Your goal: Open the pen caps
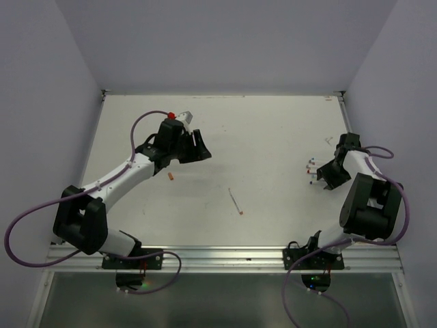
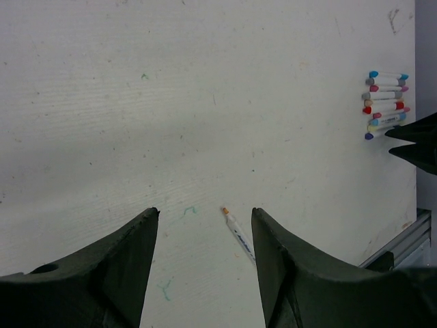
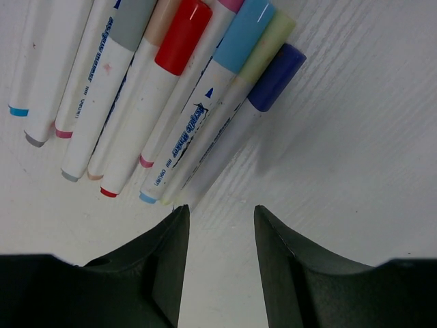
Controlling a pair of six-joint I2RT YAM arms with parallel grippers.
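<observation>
Your right gripper (image 3: 218,217) stands open with nothing between its fingers, hovering just short of the tail ends of the row of markers (image 3: 130,102) at the right side of the table (image 1: 273,130). The pen caps (image 3: 180,35) you are after are seated on those markers at the far end from you: red, light blue, pale green and, on the outside of the row, the purple cap (image 3: 276,75).

The step in hand looks like picking one capped marker out of the row. Take the purple-capped marker (image 3: 231,135) — it lies at the open edge, touching only one neighbour, so a finger can get down on its free side. Turn the wrist until the jaws sit square across its barrel; at present the barrels run at a slant to the gap. Close on the white barrel, well back from the cap, so the cap is left free for the other arm. These barrels are smooth and round, so I would expect a skewed pinch to roll the marker into the pack.

Your left gripper (image 2: 205,219) is open too and holds nothing, well apart from the row. An uncapped pen (image 2: 237,234) with an orange tip lies on the table in the gap between its fingers as the wrist camera sees it, not gripped. A small orange piece (image 1: 171,177) — a loose cap, by the look of it — lies near that arm. Bring the left over only once the right has lifted clear, then pull along the marker's axis.
</observation>
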